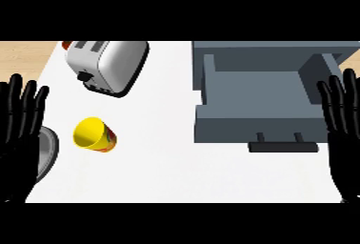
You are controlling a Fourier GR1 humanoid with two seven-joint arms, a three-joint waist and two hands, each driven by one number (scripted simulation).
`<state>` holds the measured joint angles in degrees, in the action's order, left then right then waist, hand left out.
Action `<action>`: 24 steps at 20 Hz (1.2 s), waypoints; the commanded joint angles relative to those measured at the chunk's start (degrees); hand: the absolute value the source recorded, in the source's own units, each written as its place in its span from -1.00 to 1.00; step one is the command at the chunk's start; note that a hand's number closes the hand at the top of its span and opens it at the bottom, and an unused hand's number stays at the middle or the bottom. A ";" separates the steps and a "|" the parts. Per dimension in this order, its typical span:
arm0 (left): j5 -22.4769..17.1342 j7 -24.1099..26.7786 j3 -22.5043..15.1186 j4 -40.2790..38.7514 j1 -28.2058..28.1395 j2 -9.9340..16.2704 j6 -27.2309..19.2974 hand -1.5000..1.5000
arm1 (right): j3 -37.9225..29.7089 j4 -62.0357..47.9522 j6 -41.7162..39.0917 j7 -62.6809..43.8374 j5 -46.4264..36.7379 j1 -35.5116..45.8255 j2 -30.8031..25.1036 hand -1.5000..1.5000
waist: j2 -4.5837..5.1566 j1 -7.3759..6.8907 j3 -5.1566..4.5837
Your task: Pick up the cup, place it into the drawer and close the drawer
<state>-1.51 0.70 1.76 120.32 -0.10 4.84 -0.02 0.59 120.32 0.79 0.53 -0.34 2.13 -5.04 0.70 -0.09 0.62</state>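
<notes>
nothing is done yet: the cup [95,135] stands on the counter [175,167], drawer [264,100] open. both the left hand [21,124] and the right hand [342,128] are open, holding nothing.

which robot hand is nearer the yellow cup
Left. The left robot hand rests open just left of the yellow cup; the right robot hand is far across the counter, beside the open drawer.

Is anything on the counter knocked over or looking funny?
No. The yellow cup stands upright, left of the open drawer. The toaster just sits at a slant.
</notes>
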 commanded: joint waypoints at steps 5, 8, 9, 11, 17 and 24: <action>8.81 1.37 2.11 -7.47 6.30 -1.38 -7.26 -1.00 | 2.23 1.06 -1.70 -1.28 0.42 -2.72 0.87 -1.00 | -0.67 0.41 -0.62; -0.22 -5.48 5.73 -7.76 7.48 -4.62 -9.38 -1.00 | 1.90 1.10 -4.96 -6.68 7.18 -2.10 -0.03 -1.00 | -0.69 0.46 -0.64; 1.20 -0.20 0.04 -8.63 3.96 -4.70 -12.96 -1.00 | 0.22 -2.76 -4.91 -4.73 7.36 0.28 -0.18 -1.00 | -0.64 0.14 -0.63; -1.22 -2.38 3.88 -9.03 5.29 -4.75 -9.57 -1.00 | 2.77 -0.99 -2.61 -8.01 4.84 2.13 1.35 -1.00 | -0.70 0.00 -0.63; 0.19 -4.91 3.47 -13.61 12.06 -4.40 -13.36 -1.00 | 0.77 -2.82 -5.68 -4.75 6.73 -0.53 0.68 -1.00 | -0.71 0.25 -0.61; 0.41 -1.30 -0.17 -12.11 7.49 -4.81 -15.12 -1.00 | 0.99 -4.86 -5.77 -2.71 5.41 -0.25 1.80 -1.00 | -0.73 0.10 -0.61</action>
<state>-1.95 0.48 4.08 106.12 9.01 0.49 -13.05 2.21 117.56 -3.56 -5.33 4.72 2.95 -3.33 -0.02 0.06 -0.01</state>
